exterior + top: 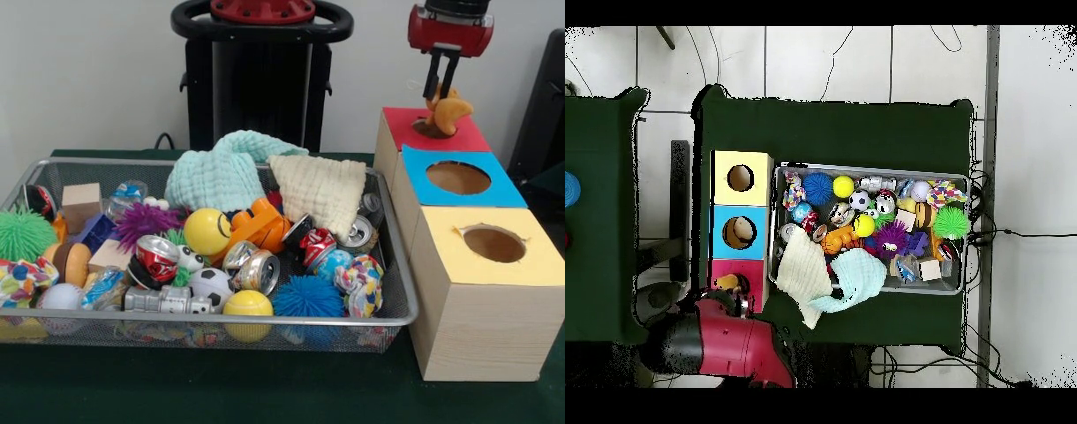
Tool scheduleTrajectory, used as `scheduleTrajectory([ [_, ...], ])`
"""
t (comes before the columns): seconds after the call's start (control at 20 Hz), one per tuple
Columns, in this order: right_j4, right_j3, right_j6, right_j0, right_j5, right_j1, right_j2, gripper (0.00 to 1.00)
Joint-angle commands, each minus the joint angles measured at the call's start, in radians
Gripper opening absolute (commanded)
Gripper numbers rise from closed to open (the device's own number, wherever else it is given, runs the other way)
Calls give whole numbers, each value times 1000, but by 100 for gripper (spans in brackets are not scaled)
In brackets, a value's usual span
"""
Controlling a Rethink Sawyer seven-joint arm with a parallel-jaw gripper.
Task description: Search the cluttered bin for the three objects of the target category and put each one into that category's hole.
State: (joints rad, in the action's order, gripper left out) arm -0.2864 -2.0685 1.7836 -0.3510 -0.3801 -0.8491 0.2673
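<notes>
Tool (442, 88) hangs down from the red arm head at top right of the front view, right over the red-topped box (468, 134). Its dark fingers (432, 79) sit close together, pinched on an orange toy (449, 113), a curved, crescent-like piece; what it is exactly is unclear. The toy's lower end is at the hole in the red top, part inside or just at the rim, can't tell which. In the overhead view the red arm (725, 340) covers the tool itself; the orange toy (730, 283) shows at the red box's (755, 272) hole.

Three wooden boxes stand in a row beside the bin: red-topped, then blue-topped box (424, 187), then yellow-topped box (521, 263), each with a round hole in its top. The blue and yellow ones are untouched by the tool.

The bin (399, 265) sits on the dark green table (265, 389), just beside the boxes, well apart from the tool. It is packed: a mint green cloth (221, 172) and a cream cloth (322, 190) heaped at the back, a yellow smiley ball (207, 231), crushed cans (252, 265), a small soccer ball (210, 284), a blue spiky ball (307, 299), a purple spiky ball (146, 221), a green spiky ball (22, 234), a wooden block (81, 205).
</notes>
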Motion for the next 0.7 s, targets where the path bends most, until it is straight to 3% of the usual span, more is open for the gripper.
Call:
scheduleTrajectory([
  [0.05, -28, 63, 227, 19, -132, 51, -32, 0],
  [0.7, 20, 107, 213, -2, -214, 75, 29, 0],
])
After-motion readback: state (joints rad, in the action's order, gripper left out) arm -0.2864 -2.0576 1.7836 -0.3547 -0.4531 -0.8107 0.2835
